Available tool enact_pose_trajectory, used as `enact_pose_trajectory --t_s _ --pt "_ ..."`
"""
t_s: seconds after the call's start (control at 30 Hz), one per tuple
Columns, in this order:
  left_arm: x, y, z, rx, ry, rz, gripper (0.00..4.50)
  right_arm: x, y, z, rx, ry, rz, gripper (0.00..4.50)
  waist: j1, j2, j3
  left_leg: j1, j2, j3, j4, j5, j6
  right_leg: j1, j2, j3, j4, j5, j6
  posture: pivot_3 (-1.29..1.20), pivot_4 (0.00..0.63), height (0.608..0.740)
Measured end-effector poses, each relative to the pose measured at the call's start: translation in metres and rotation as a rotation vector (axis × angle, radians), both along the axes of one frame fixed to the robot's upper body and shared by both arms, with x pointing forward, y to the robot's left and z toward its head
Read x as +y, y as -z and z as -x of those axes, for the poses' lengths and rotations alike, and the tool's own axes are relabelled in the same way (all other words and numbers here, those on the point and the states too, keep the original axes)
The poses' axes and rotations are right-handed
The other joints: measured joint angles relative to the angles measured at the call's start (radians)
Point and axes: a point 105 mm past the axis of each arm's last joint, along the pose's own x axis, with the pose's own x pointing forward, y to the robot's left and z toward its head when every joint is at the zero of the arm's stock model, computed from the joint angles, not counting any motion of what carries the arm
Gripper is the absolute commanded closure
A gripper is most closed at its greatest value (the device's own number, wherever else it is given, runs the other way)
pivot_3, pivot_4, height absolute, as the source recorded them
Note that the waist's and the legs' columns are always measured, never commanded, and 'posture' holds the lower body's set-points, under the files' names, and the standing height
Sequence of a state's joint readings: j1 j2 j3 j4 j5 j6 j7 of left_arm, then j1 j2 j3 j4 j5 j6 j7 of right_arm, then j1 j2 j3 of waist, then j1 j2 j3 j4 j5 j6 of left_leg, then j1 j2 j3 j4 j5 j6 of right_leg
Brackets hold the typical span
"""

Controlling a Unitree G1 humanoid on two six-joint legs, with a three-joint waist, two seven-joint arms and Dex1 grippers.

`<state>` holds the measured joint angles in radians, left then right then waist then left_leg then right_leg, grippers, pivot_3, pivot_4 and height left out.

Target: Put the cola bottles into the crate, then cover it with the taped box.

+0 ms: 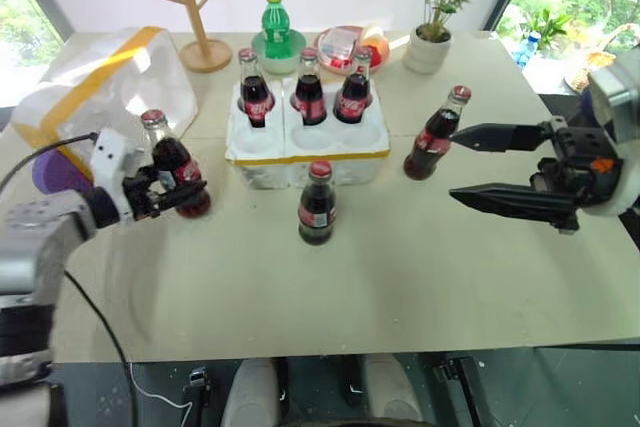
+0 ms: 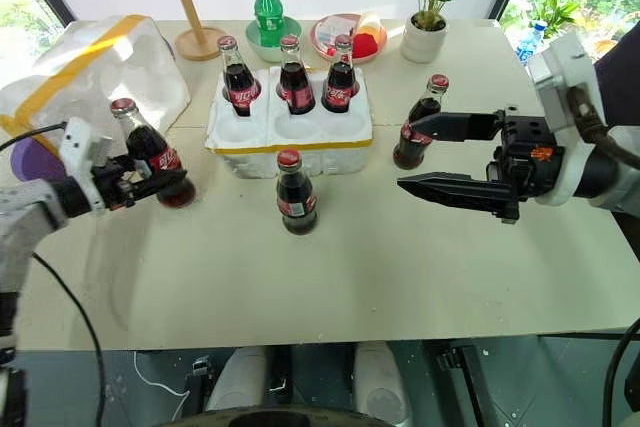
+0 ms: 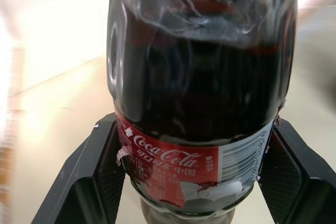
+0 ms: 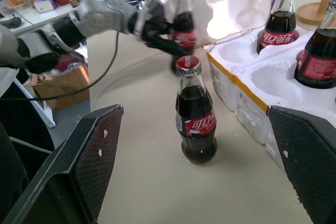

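Note:
My left gripper (image 1: pixel 186 193) is shut on a tilted cola bottle (image 1: pixel 172 162) at the table's left; in the left wrist view both pads press its red label (image 3: pixel 173 158). Three cola bottles (image 1: pixel 309 92) stand in the back wells of the white crate (image 1: pixel 265 172), and its front wells are bare. Another bottle (image 1: pixel 317 205) stands just in front of the crate. At the right my right gripper (image 1: pixel 455 164) is open and points left, beside one more bottle (image 1: pixel 432 142). The taped box (image 1: pixel 100 82) lies at the back left, behind my left hand.
Along the far edge stand a wooden peg tree (image 1: pixel 195 7), a green soda bottle (image 1: pixel 274 17) in a bowl, a plate of fruit (image 1: pixel 345 47) and a potted plant (image 1: pixel 435 37). The near half of the table (image 1: pixel 400 287) is bare.

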<state>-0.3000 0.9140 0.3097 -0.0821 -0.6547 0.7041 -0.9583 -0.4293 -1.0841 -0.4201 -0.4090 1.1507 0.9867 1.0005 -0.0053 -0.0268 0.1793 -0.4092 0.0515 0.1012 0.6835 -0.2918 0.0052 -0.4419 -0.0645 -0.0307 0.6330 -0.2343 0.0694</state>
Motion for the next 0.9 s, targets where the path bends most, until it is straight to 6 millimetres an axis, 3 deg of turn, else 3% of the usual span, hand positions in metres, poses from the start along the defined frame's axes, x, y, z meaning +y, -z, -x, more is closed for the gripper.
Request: enact_pose_trajectory --t_s 0.17,0.27,0.37,0.47,0.63,0.8,0.83,0.9 --pt "-0.030 -0.077 -0.005 -0.133 0.174 0.138 1.72 0.000 0.006 -0.002 0.014 0.026 0.007 0.00 0.024 0.000 0.000 0.001 -0.003 0.000 0.002 0.001 -0.001 0.004 -0.001 0.000 -0.001 0.000 0.000 0.00 0.150 0.740" --pt "-0.047 -0.098 -0.025 -0.211 0.204 0.178 1.72 0.000 0.007 -0.003 0.010 0.041 0.011 0.00 0.023 0.000 -0.001 0.003 -0.006 0.001 0.003 0.001 -0.001 0.006 0.000 0.000 -0.001 0.001 0.001 0.00 0.150 0.740" --pt "-0.063 -0.083 -0.056 -0.202 0.192 0.148 1.72 0.002 0.007 -0.003 0.002 0.060 0.012 0.00 0.019 -0.001 -0.001 0.003 -0.005 0.001 0.003 0.001 0.000 0.006 0.002 0.000 -0.001 0.001 0.001 0.00 0.150 0.740" --pt "-0.080 -0.050 -0.082 -0.160 0.183 0.089 1.72 0.003 0.006 -0.001 -0.008 0.081 -0.003 0.00 0.015 -0.001 -0.001 0.001 -0.004 0.002 0.002 0.001 -0.001 0.003 0.004 0.000 0.000 0.001 0.001 0.00 0.150 0.740" --pt "-0.093 -0.022 -0.102 -0.130 0.180 0.072 1.72 -0.001 0.019 -0.001 0.040 0.105 -0.027 0.00 0.017 -0.001 0.000 -0.002 -0.003 0.003 0.002 0.001 -0.002 0.000 0.004 0.000 -0.001 0.001 0.001 0.00 0.150 0.740" --pt "-0.096 -0.010 -0.105 -0.142 0.192 0.026 1.72 -0.003 0.026 0.000 0.050 0.118 -0.028 0.00 0.020 -0.002 0.000 -0.002 -0.004 0.003 0.002 0.000 0.001 0.000 0.003 0.000 -0.001 0.001 0.002 0.00 0.150 0.740" --pt "-0.096 -0.008 -0.104 -0.142 0.197 0.014 0.72 -0.003 0.026 0.001 0.048 0.119 -0.029 0.00 0.019 -0.002 0.000 -0.002 -0.004 0.003 0.003 0.000 0.001 0.000 0.002 0.000 -0.001 0.002 0.002 0.00 0.150 0.740" --pt "-0.096 -0.009 -0.100 -0.152 0.224 0.004 0.04 -0.004 0.029 -0.001 0.037 0.134 -0.020 0.00 0.018 -0.002 0.000 -0.002 -0.004 0.002 0.003 0.000 0.001 0.001 0.002 0.000 -0.001 0.002 0.002 0.00 0.150 0.740"
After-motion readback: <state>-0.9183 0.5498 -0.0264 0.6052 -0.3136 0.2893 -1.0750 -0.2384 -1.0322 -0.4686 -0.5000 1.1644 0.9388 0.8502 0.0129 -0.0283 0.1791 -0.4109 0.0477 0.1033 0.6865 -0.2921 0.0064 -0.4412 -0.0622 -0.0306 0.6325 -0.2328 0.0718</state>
